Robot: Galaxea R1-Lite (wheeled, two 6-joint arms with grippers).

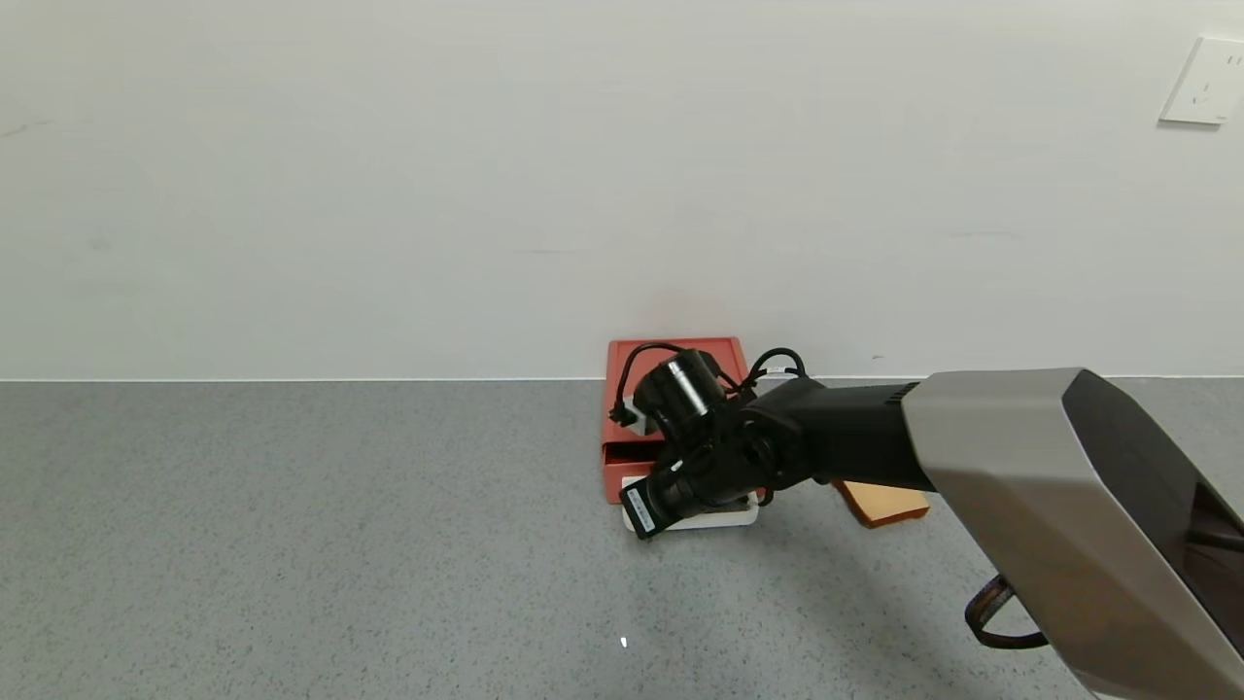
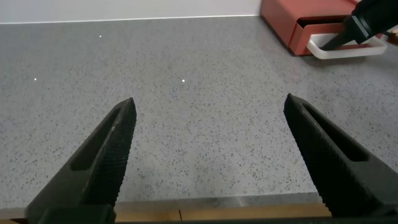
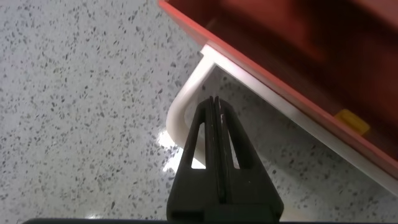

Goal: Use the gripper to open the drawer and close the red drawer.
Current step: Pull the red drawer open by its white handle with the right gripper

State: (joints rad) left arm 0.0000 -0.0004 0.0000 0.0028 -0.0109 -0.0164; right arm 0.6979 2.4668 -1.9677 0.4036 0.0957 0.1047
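Observation:
The red drawer (image 1: 724, 352) is a flat red-orange box standing against the wall. Its tray is slid out a little, leaving a dark gap at the front, and its white loop handle (image 1: 724, 517) lies on the table. My right gripper (image 1: 649, 525) reaches in from the right and points down into the loop. In the right wrist view the right gripper (image 3: 213, 99) is shut, its tip inside the handle (image 3: 180, 112) beside the tray front (image 3: 292, 99). My left gripper (image 2: 208, 109) is open and empty, well above bare table, with the drawer (image 2: 298, 18) far off.
A tan toast-shaped slice (image 1: 884, 503) lies right of the drawer, partly under my right arm. The grey speckled table (image 1: 292, 544) runs to the white wall. A wall socket (image 1: 1205, 80) is at the upper right. The table's wooden front edge (image 2: 217, 211) shows under my left gripper.

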